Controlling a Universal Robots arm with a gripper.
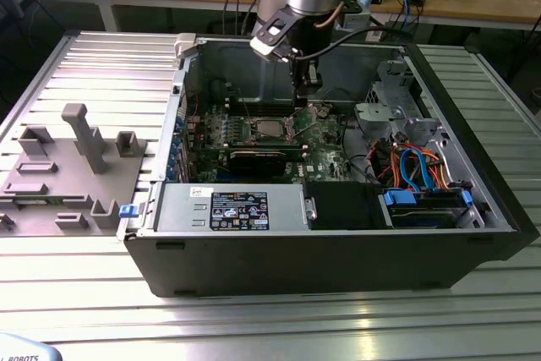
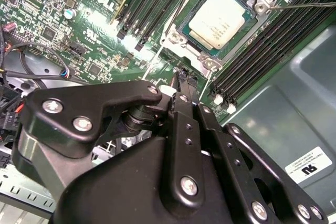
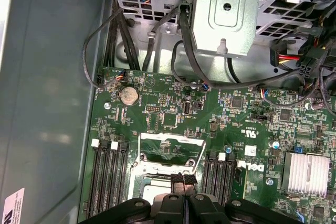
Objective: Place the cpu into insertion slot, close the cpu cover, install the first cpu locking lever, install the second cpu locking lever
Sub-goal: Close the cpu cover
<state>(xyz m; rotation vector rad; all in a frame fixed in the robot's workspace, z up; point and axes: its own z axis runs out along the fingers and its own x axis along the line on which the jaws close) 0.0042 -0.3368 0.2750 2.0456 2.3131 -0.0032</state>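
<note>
The cpu (image 2: 223,19) flat in the insertion slot (image 2: 247,38), metal top up; cpu cover (image 3: 170,153) open; hand (image 3: 182,182) pinched together.

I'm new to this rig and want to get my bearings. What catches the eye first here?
The black gripper reaches down into the open computer case, poised just over the green motherboard. Close by, the silvery cpu lies in the insertion slot, and the cpu cover stands hinged open above it.
</note>
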